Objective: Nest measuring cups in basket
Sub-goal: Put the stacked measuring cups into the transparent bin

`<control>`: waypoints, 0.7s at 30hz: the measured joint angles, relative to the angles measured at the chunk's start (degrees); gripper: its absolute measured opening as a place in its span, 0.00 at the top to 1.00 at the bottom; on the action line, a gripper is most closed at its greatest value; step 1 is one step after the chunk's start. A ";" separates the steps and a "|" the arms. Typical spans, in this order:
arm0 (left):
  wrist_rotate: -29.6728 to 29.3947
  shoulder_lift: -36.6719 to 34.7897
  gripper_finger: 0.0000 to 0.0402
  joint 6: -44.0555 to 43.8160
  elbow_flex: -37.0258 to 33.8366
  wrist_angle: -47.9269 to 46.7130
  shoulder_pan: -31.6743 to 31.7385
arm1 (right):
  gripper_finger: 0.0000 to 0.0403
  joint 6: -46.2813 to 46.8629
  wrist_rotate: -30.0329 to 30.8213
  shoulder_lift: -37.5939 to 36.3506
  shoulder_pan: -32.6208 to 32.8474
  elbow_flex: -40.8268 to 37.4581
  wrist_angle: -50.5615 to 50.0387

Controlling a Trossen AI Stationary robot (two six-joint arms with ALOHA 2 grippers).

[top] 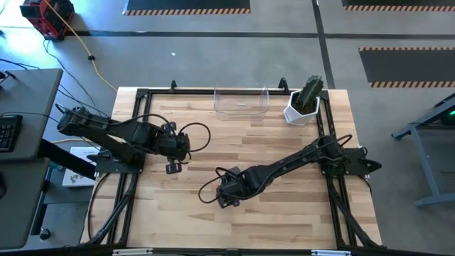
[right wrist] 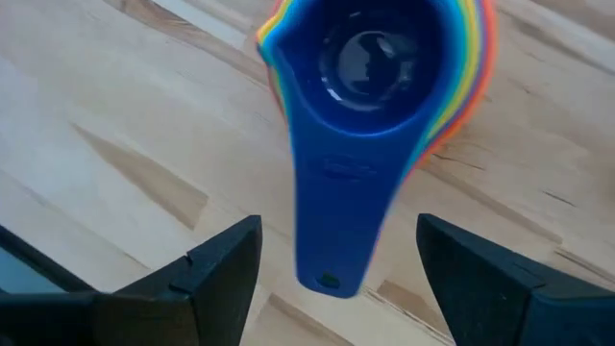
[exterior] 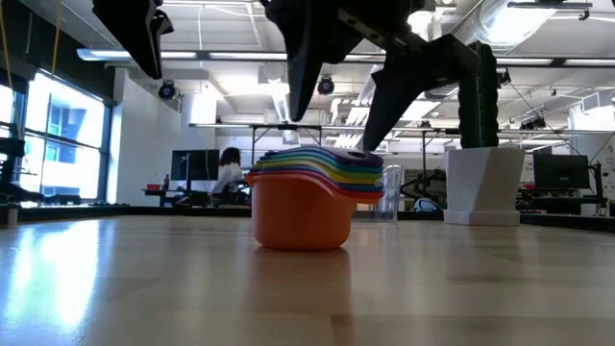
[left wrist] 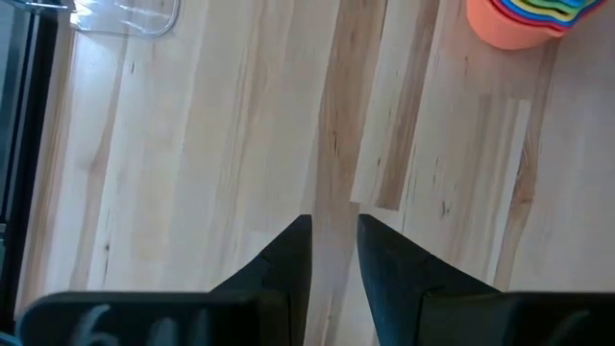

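The measuring cups (exterior: 312, 197), already nested into one stack with the orange cup (exterior: 300, 219) outermost and the blue cup (right wrist: 370, 58) innermost, stood on the bench (top: 284, 213) toward the middle of its near half, well apart from the basket (top: 242, 102), which sat against the far edge beside the potted cactus (top: 306, 99). The right pincer (right wrist: 336, 250) hovered directly over the stack, its fingers spread wide on either side of the blue handle (right wrist: 341, 221), gripping nothing. The left pincer (left wrist: 333, 255) waited near the left edge, its fingers narrowed to a slim gap and empty. To carry the whole stack at once, the right pincer would likely do best closing low on the bunched handles or the orange wall, since pinching the blue handle alone risked lifting out only that cup.
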 joint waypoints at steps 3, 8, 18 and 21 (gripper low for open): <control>-0.01 0.00 0.80 -0.01 0.00 0.00 0.00 | 0.34 0.00 -0.24 0.59 0.00 0.00 0.95; -0.01 -0.01 0.80 -0.01 0.00 -0.04 0.00 | 0.35 0.25 0.08 1.54 0.04 -0.07 0.38; -0.88 0.00 0.80 0.02 0.00 -0.03 0.00 | 0.42 1.31 0.32 3.07 0.11 0.00 1.18; -0.92 0.00 0.80 0.01 0.00 -0.02 0.00 | 0.42 1.29 0.26 3.57 0.11 0.00 1.70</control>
